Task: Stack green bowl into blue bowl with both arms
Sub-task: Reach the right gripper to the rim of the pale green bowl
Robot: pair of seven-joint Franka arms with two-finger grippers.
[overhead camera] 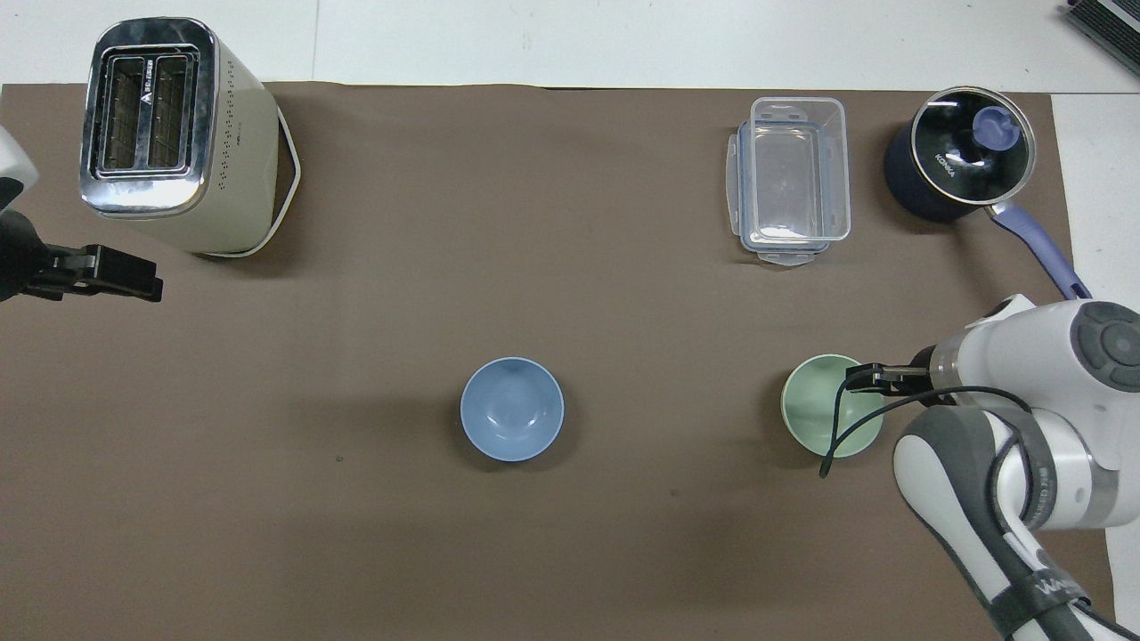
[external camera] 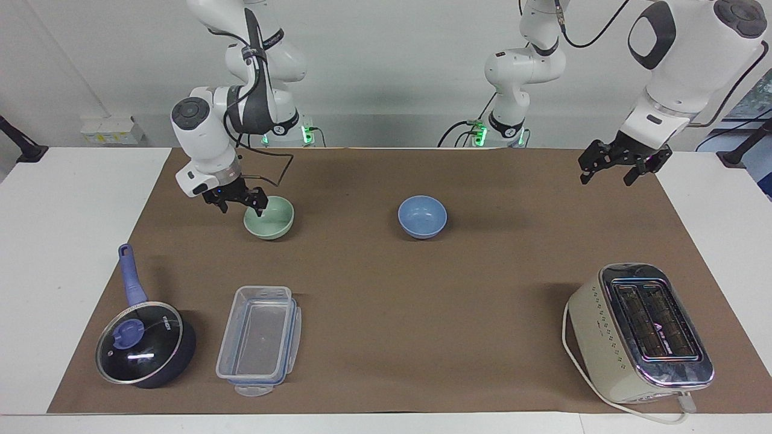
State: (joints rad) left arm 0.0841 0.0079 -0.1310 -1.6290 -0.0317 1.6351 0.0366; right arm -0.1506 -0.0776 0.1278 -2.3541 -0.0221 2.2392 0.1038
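The green bowl [external camera: 272, 222] sits upright on the brown mat toward the right arm's end; it also shows in the overhead view [overhead camera: 818, 411]. The blue bowl [external camera: 422, 217] sits beside it near the mat's middle, at about the same distance from the robots [overhead camera: 512, 409]. My right gripper [external camera: 240, 210] is open and low at the green bowl's rim on the side toward the right arm's end, with one finger over the bowl's inside and one outside [overhead camera: 857, 381]. My left gripper [external camera: 608, 176] is open, empty and raised over the mat's edge at the left arm's end [overhead camera: 134, 278].
A cream toaster [external camera: 639, 331] stands farther from the robots at the left arm's end. A clear plastic container [external camera: 259, 337] and a dark blue lidded saucepan [external camera: 145, 343] stand farther from the robots than the green bowl.
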